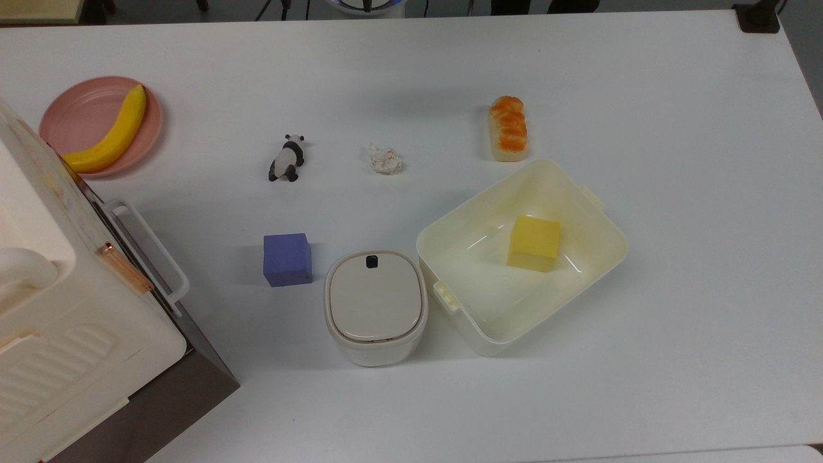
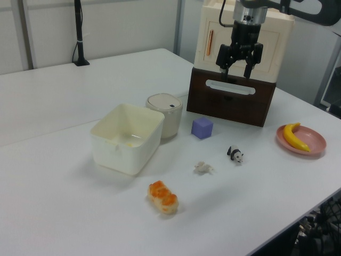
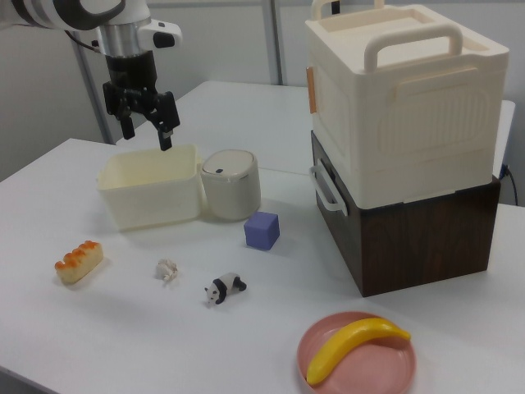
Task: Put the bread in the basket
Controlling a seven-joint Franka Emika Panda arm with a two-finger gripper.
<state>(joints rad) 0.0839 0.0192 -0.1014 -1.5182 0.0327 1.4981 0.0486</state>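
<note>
A broad white table (image 1: pixel 675 193) carries everything. At the top view's left edge stands the biggest thing on it, a cream carrying case on a dark brown base (image 3: pixel 402 156). Next in size is the basket (image 1: pixel 582 270), open-topped, with a yellow cube (image 1: pixel 533 243) lying inside on its floor. Touching or just beside the basket, on the top view's left, sits a smaller lidded cream bin (image 1: pixel 375 307) with a black button on its lid.

The gripper (image 3: pixel 148 131) hangs in the air high above the table, its two fingers spread apart and holding nothing.

A pink plate (image 1: pixel 83 116) bears a yellow banana (image 1: pixel 116 132). A purple cube (image 1: pixel 287 259) sits near the bin. The bread (image 1: pixel 508 127) lies on the bare table just outside the basket's far wall in the top view, close to it but not inside. Smallest are a toy panda (image 1: pixel 287 159) and a crumpled whitish scrap (image 1: pixel 384 159), between the plate and the bread.
</note>
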